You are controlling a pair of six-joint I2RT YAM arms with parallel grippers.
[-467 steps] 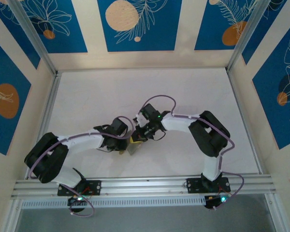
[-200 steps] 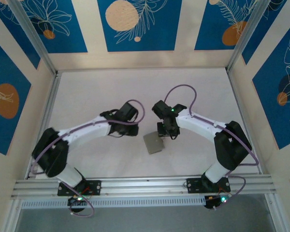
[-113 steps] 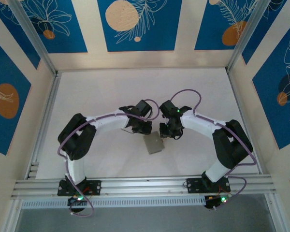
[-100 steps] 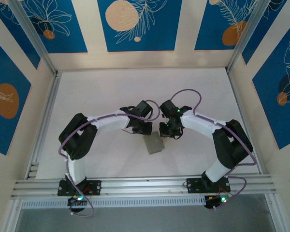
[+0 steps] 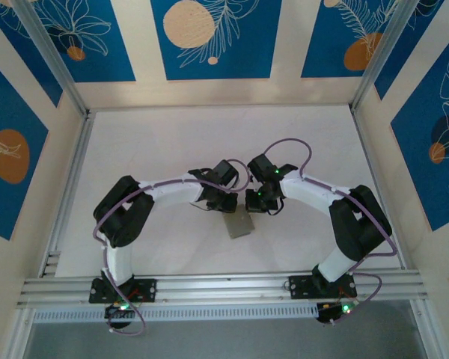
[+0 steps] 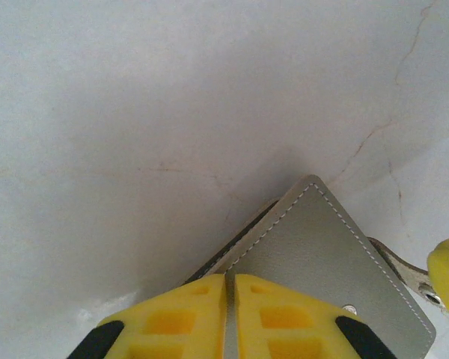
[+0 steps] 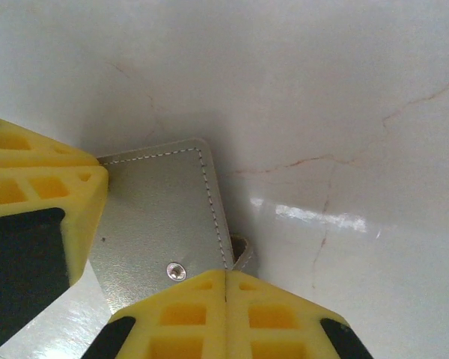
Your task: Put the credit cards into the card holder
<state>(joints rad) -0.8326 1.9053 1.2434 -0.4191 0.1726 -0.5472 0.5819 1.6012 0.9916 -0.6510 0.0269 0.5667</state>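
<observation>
Toward the tabletop's (image 5: 172, 142) near edge, midway, the card holder (image 5: 239, 223) lies closed. The left gripper (image 6: 230, 278) has swung in and the right gripper (image 7: 225, 273) has just closed. Both now have their jaws together over its far corners, likely pressing it shut with the cards inside.

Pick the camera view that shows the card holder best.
Right wrist view: the card holder lies close up, its stitched edge, rounded corner and metal snap stud all sharp. The left wrist view shows one stitched corner. The top external view gives it as a small, featureless grey square.
</observation>
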